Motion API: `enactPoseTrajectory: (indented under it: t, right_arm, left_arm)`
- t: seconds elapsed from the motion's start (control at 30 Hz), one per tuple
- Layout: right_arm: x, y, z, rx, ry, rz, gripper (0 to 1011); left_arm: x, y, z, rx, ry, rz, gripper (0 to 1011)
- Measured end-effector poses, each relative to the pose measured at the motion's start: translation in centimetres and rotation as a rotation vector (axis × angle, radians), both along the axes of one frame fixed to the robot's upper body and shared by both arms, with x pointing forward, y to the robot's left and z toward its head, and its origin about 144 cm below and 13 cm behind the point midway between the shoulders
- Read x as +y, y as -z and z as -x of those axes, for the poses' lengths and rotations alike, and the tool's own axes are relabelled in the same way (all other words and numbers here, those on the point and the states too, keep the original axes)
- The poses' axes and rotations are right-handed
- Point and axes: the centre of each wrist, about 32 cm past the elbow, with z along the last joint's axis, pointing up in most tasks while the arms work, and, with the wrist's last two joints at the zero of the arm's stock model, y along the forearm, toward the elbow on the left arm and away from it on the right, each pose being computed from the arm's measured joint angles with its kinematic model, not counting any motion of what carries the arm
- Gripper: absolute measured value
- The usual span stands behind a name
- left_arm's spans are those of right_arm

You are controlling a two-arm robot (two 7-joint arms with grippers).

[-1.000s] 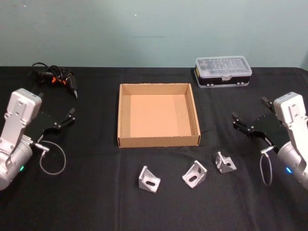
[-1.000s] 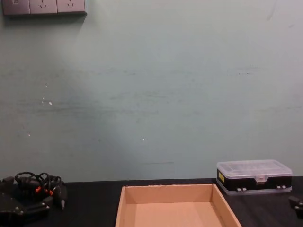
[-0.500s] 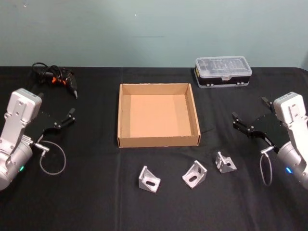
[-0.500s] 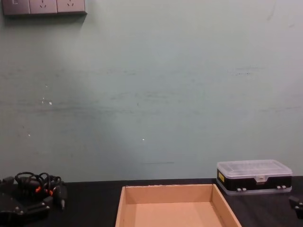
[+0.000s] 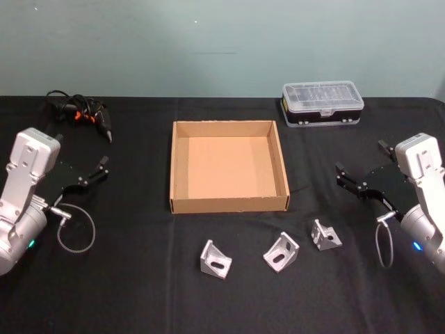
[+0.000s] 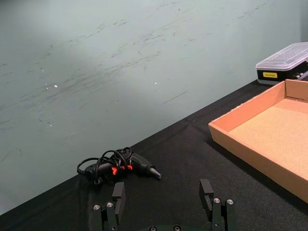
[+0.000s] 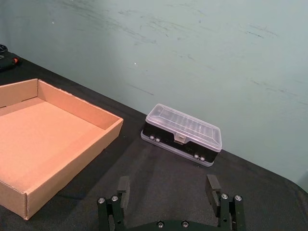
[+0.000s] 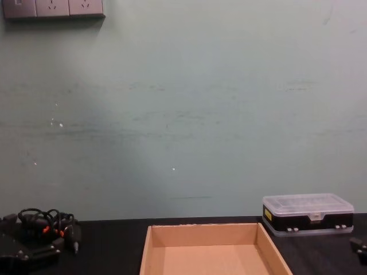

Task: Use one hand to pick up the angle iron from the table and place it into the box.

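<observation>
Step in hand: the approach, with nothing gripped yet.

- Three angle irons [image 5: 281, 252] are lying in a row on the table [image 5: 139, 292] toward its near edge, just in front of the empty box [image 5: 229, 204].
- The left pincer [image 6: 162, 191] and right pincer [image 7: 168, 185] are both gaping open, hovering near the left and right edges.

Next move, as judged: one pincer is needing to descend and close on a single iron. The right pincer is sitting nearer.

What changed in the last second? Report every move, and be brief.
Nothing visibly changed. The left hand and right hand are open, holding nothing, at either side of the table. The three angle irons lie in front of the empty box.
</observation>
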Motion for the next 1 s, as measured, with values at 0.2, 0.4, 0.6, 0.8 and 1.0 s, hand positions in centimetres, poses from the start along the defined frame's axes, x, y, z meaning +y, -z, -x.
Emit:
enactPoseTrajectory:
  t: [0.2, 0.4, 0.6, 0.8, 1.0]
  right_arm:
    - [0.2, -0.2, 0.2, -0.001, -0.017, -0.006, 1004]
    - [0.8, -0.9, 1.5, -0.002, -0.070, -0.024, 1004]
    - [1.5, -1.8, 4.0, 0.018, -0.107, -0.043, 1004]
    - [1.9, -3.0, 6.6, 0.079, -0.127, -0.041, 1004]
    - [2.4, -3.7, 8.9, 0.181, -0.117, -0.031, 1004]
  left_arm:
    - [0.0, 0.0, 0.0, 0.000, 0.000, 0.000, 1011]
    - [0.0, 0.0, 0.0, 0.000, 0.000, 0.000, 1011]
    - [0.0, 0.0, 0.0, 0.000, 0.000, 0.000, 1011]
    - [0.0, 0.0, 0.0, 0.000, 0.000, 0.000, 1011]
    - [0.0, 0.0, 0.0, 0.000, 0.000, 0.000, 1011]
